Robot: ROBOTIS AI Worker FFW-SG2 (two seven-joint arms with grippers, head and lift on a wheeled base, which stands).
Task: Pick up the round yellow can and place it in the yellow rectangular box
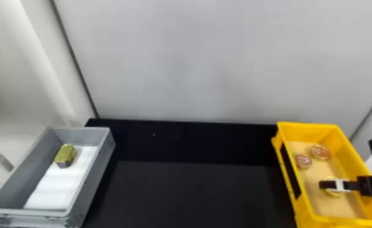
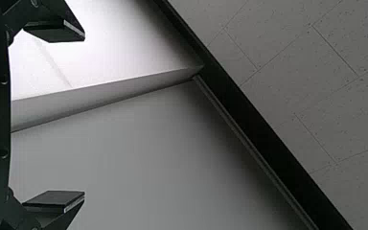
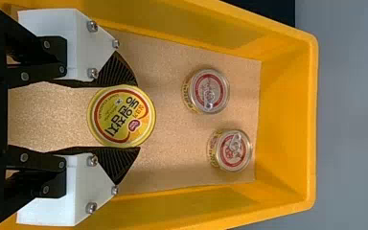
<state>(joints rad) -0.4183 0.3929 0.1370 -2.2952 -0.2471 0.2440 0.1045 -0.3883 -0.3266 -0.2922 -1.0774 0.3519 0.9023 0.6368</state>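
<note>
The head camera overlooks desk and yellow box; the right wrist's looks closely into that box; the left's faces ceiling.

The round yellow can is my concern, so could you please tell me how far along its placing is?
The round yellow can is already inside the yellow rectangular box. It looks in hand: the right gripper has its jaws against opposite sides. Release and withdrawal seem to remain.

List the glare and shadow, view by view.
Head view: soft, uneven light on the back wall; left wrist view: harsh glare behind the left gripper, shading beside the black beam; right wrist view: pale shine on two smaller cans' lids.
</note>
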